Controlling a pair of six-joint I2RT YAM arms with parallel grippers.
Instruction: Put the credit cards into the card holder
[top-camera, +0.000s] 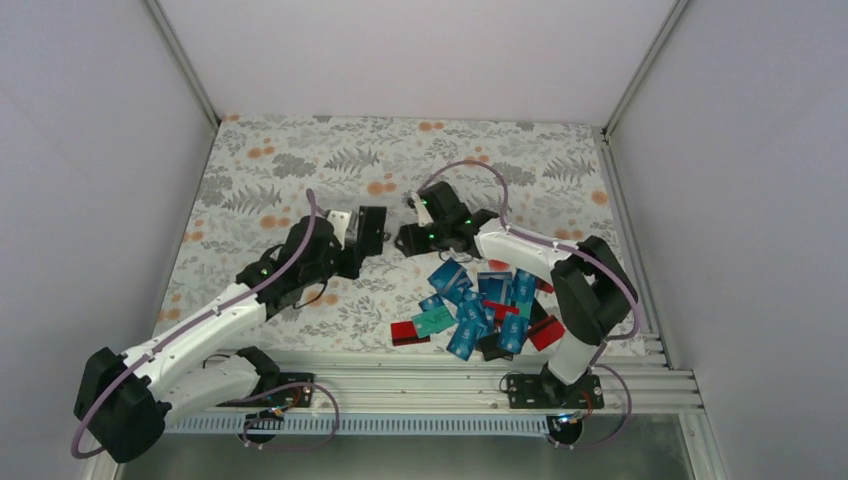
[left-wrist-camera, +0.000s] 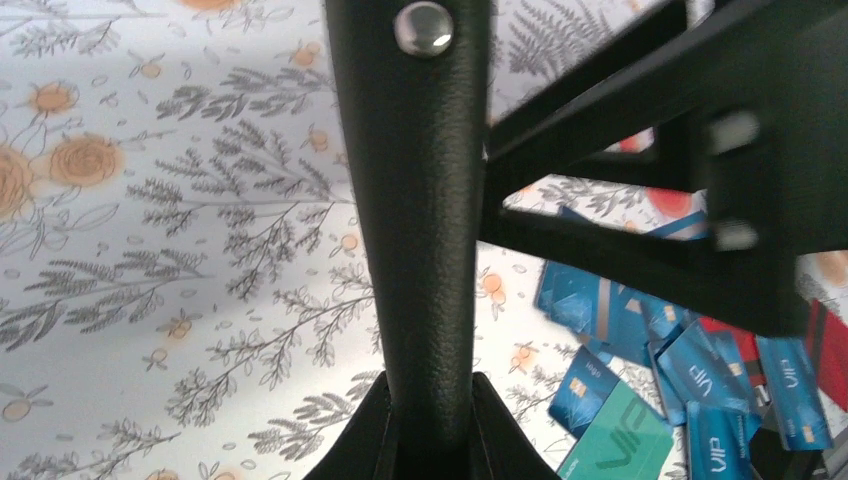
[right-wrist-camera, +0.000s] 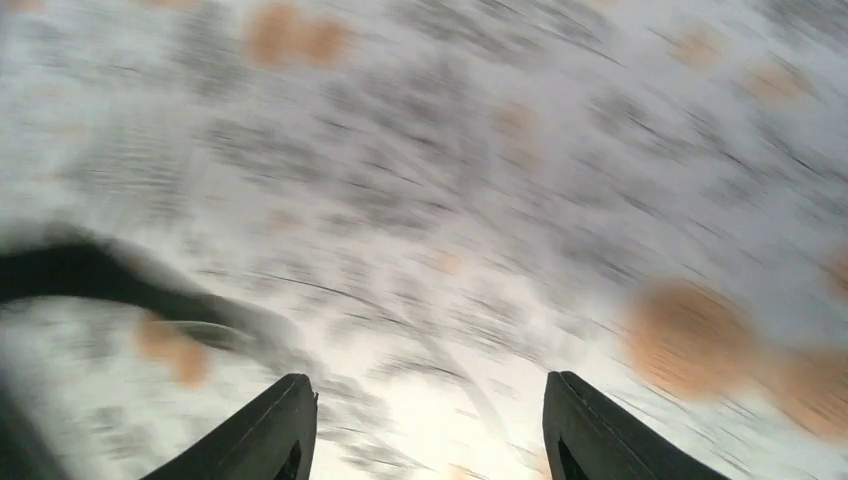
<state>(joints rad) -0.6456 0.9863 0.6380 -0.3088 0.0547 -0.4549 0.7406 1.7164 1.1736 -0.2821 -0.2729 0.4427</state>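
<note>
The card holder (top-camera: 372, 228) is a black leather case with a metal snap; it fills the middle of the left wrist view (left-wrist-camera: 420, 220). My left gripper (top-camera: 362, 246) is shut on its lower end (left-wrist-camera: 430, 405) and holds it upright above the table. The credit cards (top-camera: 480, 305) lie in a loose heap at front right, mostly blue, with a teal one (left-wrist-camera: 615, 440) and red and black ones. My right gripper (top-camera: 404, 240) is open and empty (right-wrist-camera: 430, 420), just right of the card holder; it also shows in the left wrist view (left-wrist-camera: 700, 180). The right wrist view is motion-blurred.
A floral cloth (top-camera: 300, 170) covers the table. White walls close in the back and both sides. A metal rail (top-camera: 440, 372) runs along the near edge, just in front of the card heap.
</note>
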